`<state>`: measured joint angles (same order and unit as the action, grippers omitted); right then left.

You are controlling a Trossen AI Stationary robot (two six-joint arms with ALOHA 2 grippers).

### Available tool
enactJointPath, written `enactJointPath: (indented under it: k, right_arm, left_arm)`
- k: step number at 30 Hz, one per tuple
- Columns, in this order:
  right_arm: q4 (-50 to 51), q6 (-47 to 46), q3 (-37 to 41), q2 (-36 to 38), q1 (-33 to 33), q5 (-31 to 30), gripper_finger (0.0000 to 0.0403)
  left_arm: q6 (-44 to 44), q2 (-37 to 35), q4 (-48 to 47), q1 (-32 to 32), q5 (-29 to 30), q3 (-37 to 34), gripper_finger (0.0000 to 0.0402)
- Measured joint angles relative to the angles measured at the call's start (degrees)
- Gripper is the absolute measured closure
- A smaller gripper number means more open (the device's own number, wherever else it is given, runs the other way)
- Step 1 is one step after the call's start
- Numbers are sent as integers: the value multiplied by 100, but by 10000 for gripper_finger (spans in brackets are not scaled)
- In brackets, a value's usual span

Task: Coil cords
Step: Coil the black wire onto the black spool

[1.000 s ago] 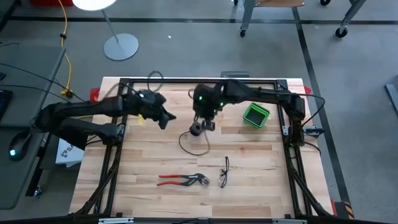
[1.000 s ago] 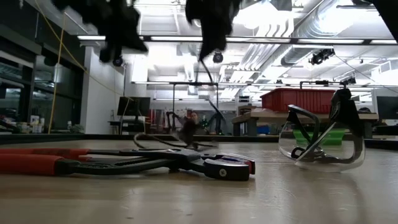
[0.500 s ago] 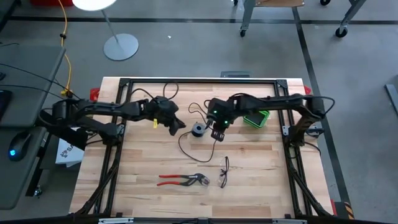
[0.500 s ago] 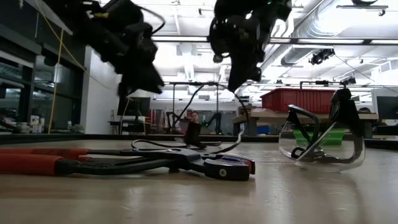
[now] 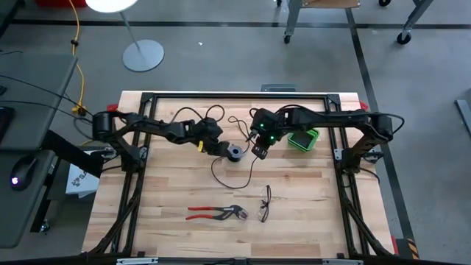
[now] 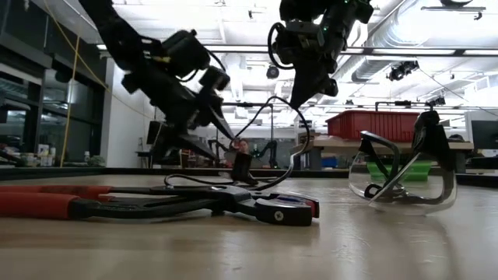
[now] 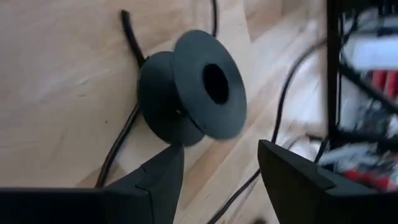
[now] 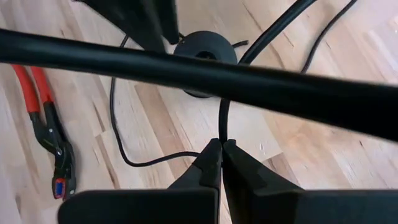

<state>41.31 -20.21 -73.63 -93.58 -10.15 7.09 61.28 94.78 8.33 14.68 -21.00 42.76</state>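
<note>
Left gripper stands with fingers partly open, holding nothing, its tips just beside the black reel on the table near the centre. Right gripper is clamped on the thin black cord, which runs from its fingertips toward the reel. Both arms reach inward low over the table, left from the left edge, right from the right

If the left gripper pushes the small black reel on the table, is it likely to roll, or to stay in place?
The reel has round flanges, so on its edge it may roll. Here it seems to lie on one flange, so it would probably slide. The thin cord trails loosely and looks floppy, and the right gripper pinches it, so it may tug back.
</note>
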Motion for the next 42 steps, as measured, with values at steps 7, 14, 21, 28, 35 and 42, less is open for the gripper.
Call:
enactJointPath:
  k: [7, 14, 21, 28, 35, 42]
  right_arm:
    - [-27, 115, 0, 0, 57, -12, 402]
    - [-27, 331, 0, 0, 118, -102, 402]
    - [-47, 382, 0, 0, 118, -106, 402]
    - [-85, 618, 0, 277, 120, -534, 402]
    - [-72, 318, 0, 1082, -116, -1139, 402]
    - [-69, -31, -1, 1578, -251, -532, 384]
  left_arm:
    - [1001, 360, 901, 7, 249, 0, 202]
    - [1232, 428, 676, 7, 570, -2, 228]
    - [1404, 618, 1043, -113, 696, 3, 383]
    - [1025, 222, 1095, -68, 302, -6, 399]
    - [-842, -1512, -871, 285, 47, -4, 400]
    - [-2362, -2967, -2165, 528, 596, -4, 401]
